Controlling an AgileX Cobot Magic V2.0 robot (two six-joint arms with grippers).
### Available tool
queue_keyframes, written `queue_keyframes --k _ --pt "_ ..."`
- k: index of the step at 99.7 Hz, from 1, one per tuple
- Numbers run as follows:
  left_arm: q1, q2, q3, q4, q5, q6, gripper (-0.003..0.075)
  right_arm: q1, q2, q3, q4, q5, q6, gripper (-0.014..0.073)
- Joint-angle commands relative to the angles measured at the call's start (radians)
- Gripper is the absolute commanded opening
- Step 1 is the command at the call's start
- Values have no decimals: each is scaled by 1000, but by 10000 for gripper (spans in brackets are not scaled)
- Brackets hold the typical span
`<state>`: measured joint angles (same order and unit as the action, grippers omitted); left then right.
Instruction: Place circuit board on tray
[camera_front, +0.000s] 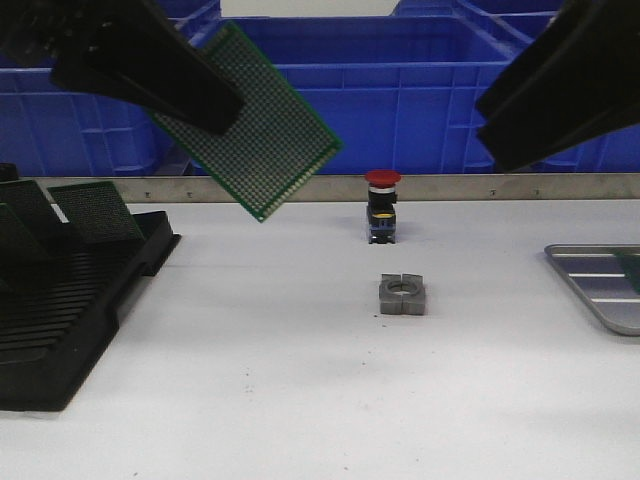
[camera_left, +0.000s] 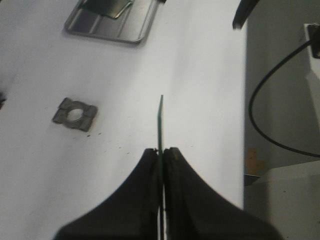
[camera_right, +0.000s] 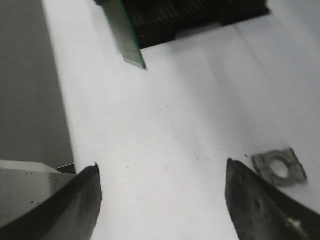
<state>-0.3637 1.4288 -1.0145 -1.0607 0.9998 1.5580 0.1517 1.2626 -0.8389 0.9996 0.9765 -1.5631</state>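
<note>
On the near left of the white table (camera_front: 300, 400), a black slotted rack (camera_front: 70, 320) stands more boards on edge, ready for picking one at a time. Near the middle lies a small grey metal block (camera_front: 403, 295) with a round hole; the tray (camera_front: 600, 285) sits at the right edge, apparently with something green already on it. Behind the block stands a red-capped push button (camera_front: 382, 205).

Above, the left gripper (camera_left: 161, 150) is clenched on one edge of the circuit board (camera_front: 262, 125), holding it tilted in the air, well apart from the tray. The right gripper (camera_right: 160, 190) hangs spread wide and empty, probably waiting to receive it. Blue plastic bins (camera_front: 400, 90) line the back.
</note>
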Motion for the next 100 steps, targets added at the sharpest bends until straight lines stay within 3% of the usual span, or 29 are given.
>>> queue_keyframes --k 1,34,41,58,67,100 --pt "-43 -30 -30 -74 27 -10 -17 59 -29 -31 48 17 -39 538" --pt "-93 -30 -30 -85 29 -10 -17 206 -29 -31 163 3 -39 521" --pt "-93 -30 -30 -85 34 -10 -17 210 -29 -31 193 3 -39 441" --pt "-93 -30 -30 -96 46 -10 -17 210 -29 -31 218 -2 -39 140" --pt "-93 -30 -30 -120 50 -10 -17 210 -29 -31 218 -18 -39 44" --pt "-93 -30 -30 -193 103 -10 -17 210 -29 -31 218 -34 -39 22"
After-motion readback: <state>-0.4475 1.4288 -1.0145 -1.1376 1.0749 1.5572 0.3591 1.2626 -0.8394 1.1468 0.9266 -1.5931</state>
